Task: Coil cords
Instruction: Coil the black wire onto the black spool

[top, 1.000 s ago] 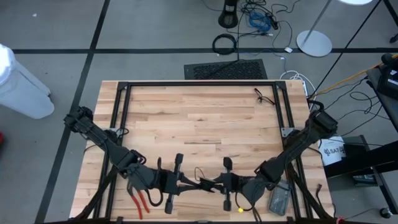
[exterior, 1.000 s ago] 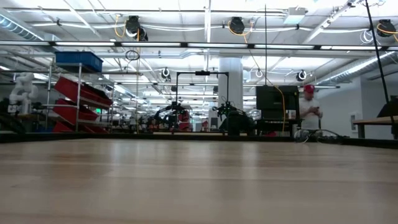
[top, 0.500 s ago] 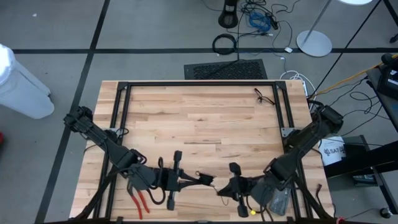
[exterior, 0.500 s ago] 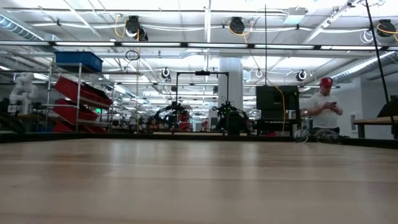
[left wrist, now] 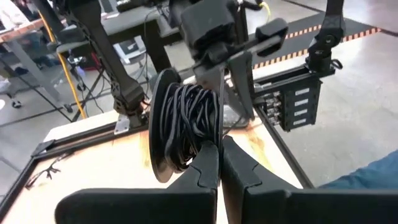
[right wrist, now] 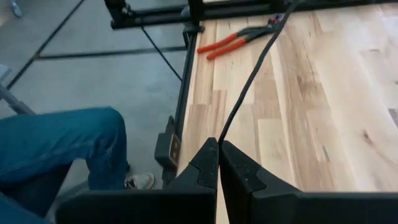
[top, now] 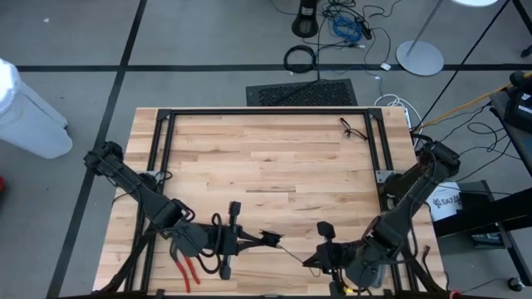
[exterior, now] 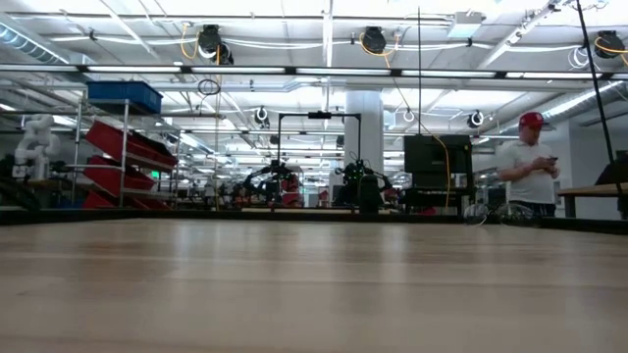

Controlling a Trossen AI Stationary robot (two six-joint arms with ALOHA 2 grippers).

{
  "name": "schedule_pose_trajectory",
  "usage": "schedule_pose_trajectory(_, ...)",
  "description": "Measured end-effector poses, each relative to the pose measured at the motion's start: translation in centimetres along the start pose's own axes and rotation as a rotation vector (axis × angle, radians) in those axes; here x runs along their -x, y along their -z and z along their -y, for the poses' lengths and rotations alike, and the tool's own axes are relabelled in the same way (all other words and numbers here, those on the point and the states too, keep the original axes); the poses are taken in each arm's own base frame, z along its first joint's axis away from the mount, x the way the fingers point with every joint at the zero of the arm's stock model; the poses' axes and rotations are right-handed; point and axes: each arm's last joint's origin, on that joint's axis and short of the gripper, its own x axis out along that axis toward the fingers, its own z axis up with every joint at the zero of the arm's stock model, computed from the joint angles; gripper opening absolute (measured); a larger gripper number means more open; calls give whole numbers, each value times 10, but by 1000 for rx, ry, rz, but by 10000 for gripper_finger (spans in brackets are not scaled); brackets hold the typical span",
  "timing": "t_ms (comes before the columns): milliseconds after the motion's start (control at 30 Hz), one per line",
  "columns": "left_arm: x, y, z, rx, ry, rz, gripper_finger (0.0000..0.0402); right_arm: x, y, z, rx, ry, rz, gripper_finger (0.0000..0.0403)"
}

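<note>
The pale butcher-block wooden tabletop (top: 266, 162) shows light tan and honey strips laid in staggered rows, edged by a matt black metal frame (top: 166, 116). A thin black cord (right wrist: 249, 81) crosses the wood, and the same black cord is wound in glossy turns on a round black spool (left wrist: 180, 130). Both arms are dark charcoal; the left pincer (left wrist: 219, 163) and the right pincer (right wrist: 217, 155) are matt black. Red-handled pliers (top: 187, 267) lie near the tabletop's front edge, their handles orange-red in the right wrist view. A person's blue denim trouser leg (right wrist: 59, 146) stands against the grey floor (top: 216, 41), which carries black lines.
</note>
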Motion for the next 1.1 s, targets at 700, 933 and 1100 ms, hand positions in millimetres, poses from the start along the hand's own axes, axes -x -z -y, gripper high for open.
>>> schedule_pose_trajectory(700,2,13,2,42,87,-128,2,24,-23,-17,151,-9,64,0)
schedule_pose_trajectory(933,3,15,4,81,153,-153,2,33,-42,-20,243,56,173,0)
schedule_pose_trajectory(1100,2,15,6,90,184,-145,2,27,-56,-19,294,57,263,0)
